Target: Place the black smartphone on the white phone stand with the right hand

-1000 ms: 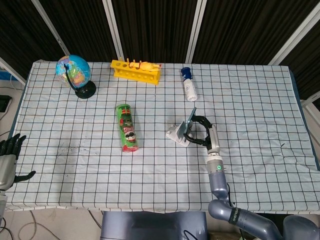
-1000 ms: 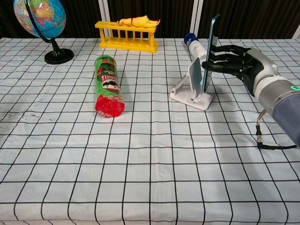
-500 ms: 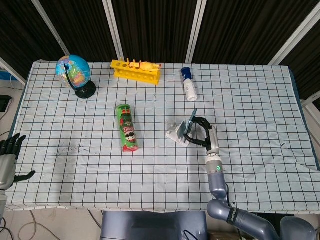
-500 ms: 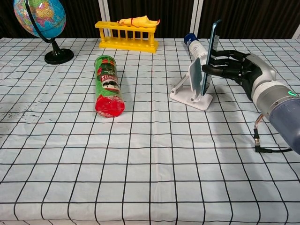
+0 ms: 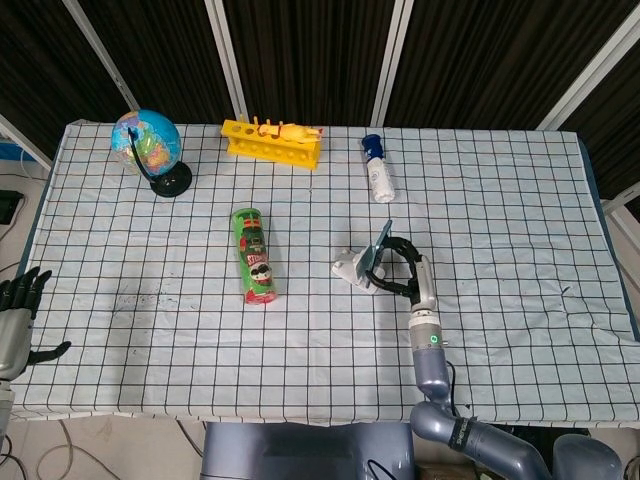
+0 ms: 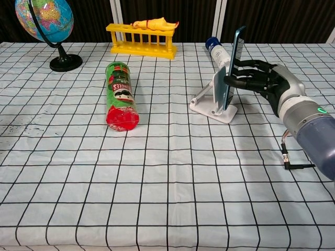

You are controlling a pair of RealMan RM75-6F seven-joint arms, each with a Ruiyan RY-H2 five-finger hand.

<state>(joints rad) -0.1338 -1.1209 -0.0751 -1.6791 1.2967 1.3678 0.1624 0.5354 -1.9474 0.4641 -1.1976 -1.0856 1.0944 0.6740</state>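
Centrally: black smartphone [image 6: 234,61], standing on edge, leaning against the back plate of the white phone stand [image 6: 214,100]; lower end at the stand's ledge, upper end rising above the plate. Right hand [image 6: 260,79], just right of the stand, dark fingers [image 6: 238,81] wrapped round the phone, grasping it. Left hand [image 5: 20,312], at the near left table edge, fingers spread, holding nothing. Checked tablecloth [image 6: 167,172] beneath everything. Green Pringles can [image 6: 120,95], lying on its side, left of the stand, red lid toward the near edge. Blue-capped white bottle [image 5: 378,174], lying down, far of the stand. Yellow test-tube rack [image 6: 142,40], far centre, yellow rubber chicken [image 6: 154,24] on top. Globe [image 5: 147,146], far left corner.
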